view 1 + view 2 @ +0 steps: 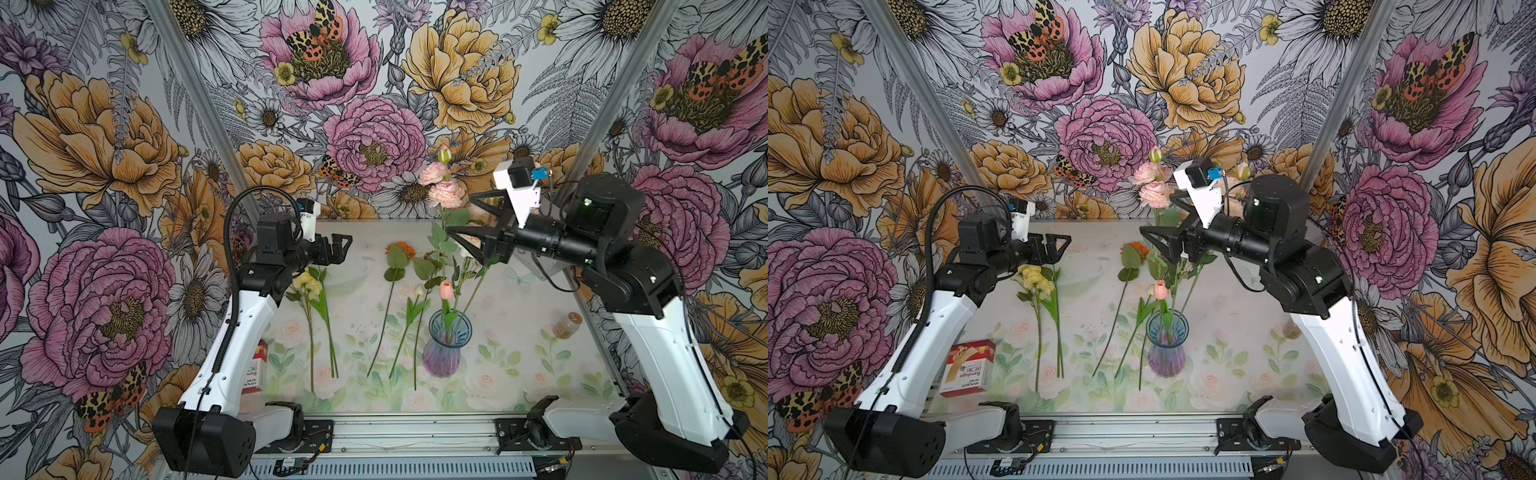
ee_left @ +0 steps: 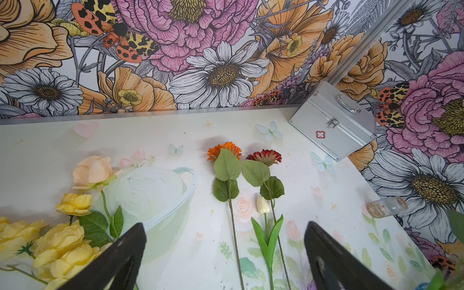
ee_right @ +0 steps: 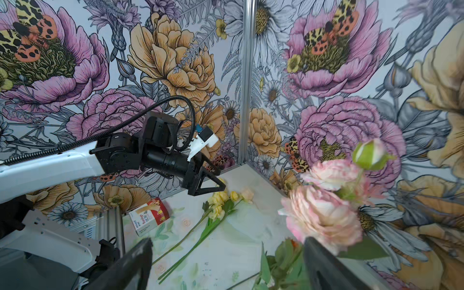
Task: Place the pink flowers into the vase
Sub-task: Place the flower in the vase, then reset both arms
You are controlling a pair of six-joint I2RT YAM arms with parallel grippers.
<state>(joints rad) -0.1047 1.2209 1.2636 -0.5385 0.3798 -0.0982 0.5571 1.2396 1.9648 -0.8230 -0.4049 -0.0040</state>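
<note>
Table (image 1: 540, 374) inspected: the pink flowers (image 1: 446, 193) stand in the vase (image 1: 442, 357), which sits upright near the middle of the table. No pink stem lies flat in both top views, so the job looks close to finished. Right gripper (image 1: 460, 216): jaws spread wide, grasping nothing, parked high at the tall sprays just under their ruffled blooms; whether a finger touches a stem or leaf I cannot tell. Principal hazard: a sideways or downward retreat of that gripper could hook the foliage and drag a spray out, or lever the top-heavy vase over. Some of the long stems lean out over the rim toward the right arm's side, which worsens it. A straight lift clear of the blooms looks safest. Left gripper (image 1: 343, 245): jaws likewise apart and empty, hanging above the yellow flowers (image 1: 306, 283), well apart from the vase. Lesser hazard: it could collect the wrong colour if it drops. Minor: the salmon tulip (image 1: 446, 289) sits short in the vase mouth and could be jostled if the sprays shift. The orange daisy (image 1: 400, 249) and cream tulip (image 1: 419, 290) lie near the vase and must not be taken for pink
</note>
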